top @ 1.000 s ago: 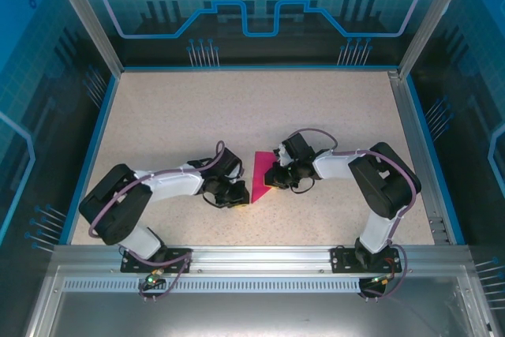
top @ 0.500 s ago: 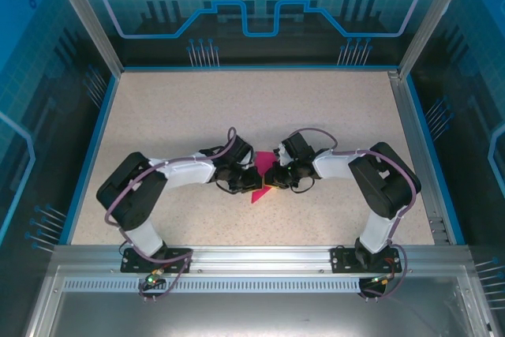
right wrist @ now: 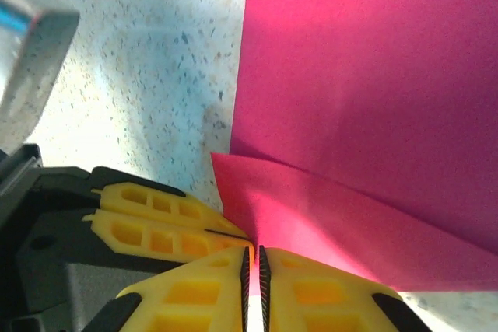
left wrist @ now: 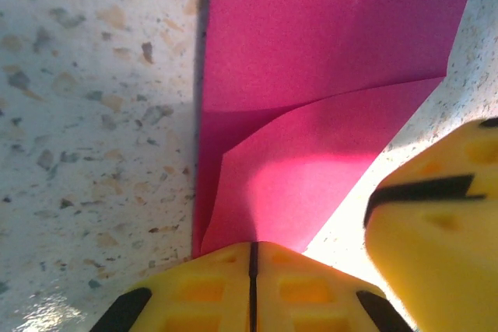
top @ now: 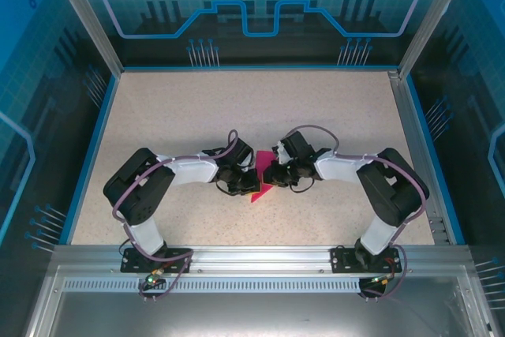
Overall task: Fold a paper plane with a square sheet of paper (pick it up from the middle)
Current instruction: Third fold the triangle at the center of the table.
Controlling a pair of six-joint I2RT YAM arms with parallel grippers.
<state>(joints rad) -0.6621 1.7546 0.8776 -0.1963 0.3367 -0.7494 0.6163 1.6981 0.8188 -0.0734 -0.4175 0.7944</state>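
Folding stood partway, I judged: left gripper (left wrist: 251, 258) alone pinched a raised paper (right wrist: 373, 75) flap; wing creases remained.

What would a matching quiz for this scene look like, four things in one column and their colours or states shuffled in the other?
Column one:
1. paper
2. table
3. left pincer
4. back wall

Column two:
A. speckled beige
B. shut on the paper
C. blue
D. magenta

Pairs: 1-D, 2-A, 3-B, 4-C
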